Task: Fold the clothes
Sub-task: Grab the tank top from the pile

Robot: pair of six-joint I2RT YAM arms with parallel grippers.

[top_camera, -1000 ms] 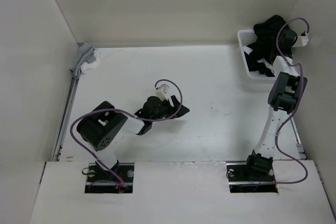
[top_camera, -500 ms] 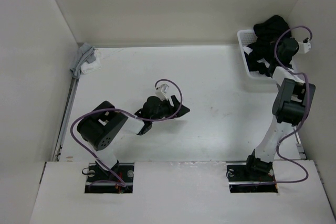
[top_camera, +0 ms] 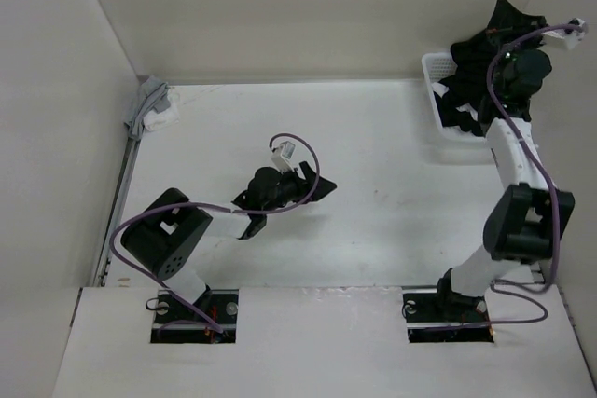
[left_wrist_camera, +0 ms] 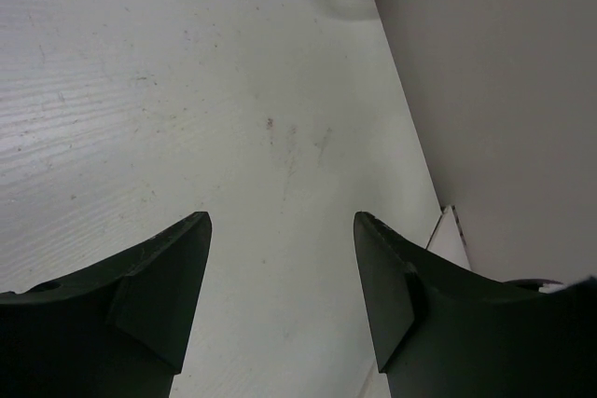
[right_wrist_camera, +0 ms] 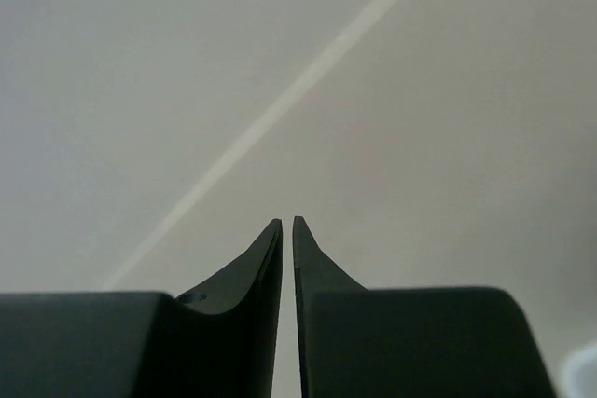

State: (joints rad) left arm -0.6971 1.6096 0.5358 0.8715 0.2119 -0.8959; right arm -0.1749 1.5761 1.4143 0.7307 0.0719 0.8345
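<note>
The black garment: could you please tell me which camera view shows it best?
The top external view: only it shows the black garment, heaped in the white basket at the far right. Both wrist views show none of it, only pale surfaces.

My top camera sits high above and behind the arms and looks steeply down. The left base [top_camera: 191, 309] and right base [top_camera: 448, 309] are at the bottom of the frame, the worktop [top_camera: 373, 137] fills the middle, and the basket [top_camera: 430, 70] is upper right.

The left wrist camera rides low and close over the worktop, facing along it toward the basket, with the left fingers [left_wrist_camera: 159, 295] at the bottom edge. These two views share that stretch and its small reddish mark [top_camera: 379, 197].

The right wrist camera faces only blank wall [right_wrist_camera: 280, 62], with the right fingers [right_wrist_camera: 244, 277] at bottom centre.
</note>
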